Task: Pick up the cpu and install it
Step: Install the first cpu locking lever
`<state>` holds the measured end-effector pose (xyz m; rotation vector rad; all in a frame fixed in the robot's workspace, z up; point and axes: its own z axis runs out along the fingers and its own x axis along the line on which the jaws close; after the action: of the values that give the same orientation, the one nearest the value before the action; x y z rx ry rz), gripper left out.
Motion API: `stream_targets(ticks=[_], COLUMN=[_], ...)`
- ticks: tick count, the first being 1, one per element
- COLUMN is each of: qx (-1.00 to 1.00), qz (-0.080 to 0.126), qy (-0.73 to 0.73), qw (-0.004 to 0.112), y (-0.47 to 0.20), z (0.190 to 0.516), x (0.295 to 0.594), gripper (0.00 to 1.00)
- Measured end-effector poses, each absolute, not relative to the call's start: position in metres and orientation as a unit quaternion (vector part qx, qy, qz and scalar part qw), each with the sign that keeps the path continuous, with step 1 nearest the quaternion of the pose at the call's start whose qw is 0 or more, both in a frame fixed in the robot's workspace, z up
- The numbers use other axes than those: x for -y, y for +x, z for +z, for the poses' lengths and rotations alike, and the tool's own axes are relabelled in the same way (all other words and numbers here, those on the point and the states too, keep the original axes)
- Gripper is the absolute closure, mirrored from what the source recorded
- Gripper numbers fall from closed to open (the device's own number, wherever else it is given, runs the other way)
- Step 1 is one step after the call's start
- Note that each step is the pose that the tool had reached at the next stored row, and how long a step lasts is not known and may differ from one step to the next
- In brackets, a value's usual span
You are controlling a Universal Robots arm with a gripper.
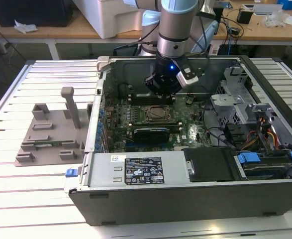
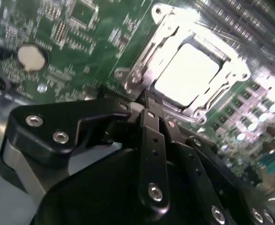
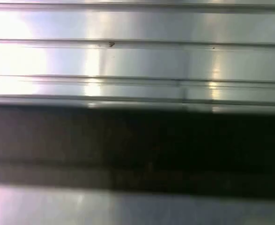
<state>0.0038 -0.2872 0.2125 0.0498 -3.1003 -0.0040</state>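
I have the open computer case [image 1: 185,199] lying on its side on the ribbed metal table [image 1: 16,209]. Inside it sits the green motherboard [image 1: 136,124], with a dark expansion card [image 1: 151,133] across its near part, a drive bay with blue tabs [image 1: 248,158] toward the exterior view's right, and a bundle of cables [image 1: 265,134] beside that.

My gripper [image 1: 161,89] hangs just over the motherboard, above the far edge of the socket [image 1: 153,113]. In the second wrist view the gripper [image 2: 149,101] has its black fingers [image 2: 151,140] drawn together to a narrow tip with nothing between them that I can make out, so I read it as closed and empty. The cpu [image 2: 186,72] lies flat in the socket, its bright silver top framed by the metal retention bracket [image 2: 231,65], just past the fingertips. A round coin battery [image 2: 31,56] sits on the board well apart from it.

On the table at the exterior view's left stands a grey fixture [image 1: 48,134] with an upright post. Behind the table I see wooden benches [image 1: 61,30] with cables and equipment. The first wrist view shows the table's ribbed slats [image 3: 137,61].
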Motion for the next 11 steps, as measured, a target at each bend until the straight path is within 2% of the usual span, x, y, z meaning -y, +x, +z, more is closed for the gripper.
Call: stream_targets(ticks=[8, 11], qx=[1.000, 1.000], qz=[-0.001, -0.001], qy=[0.016, 0.016], qw=[0.020, 0.020], y=[0.004, 0.004], z=[0.213, 0.234], x=[0.331, 0.331], gripper=[0.89, 0.89])
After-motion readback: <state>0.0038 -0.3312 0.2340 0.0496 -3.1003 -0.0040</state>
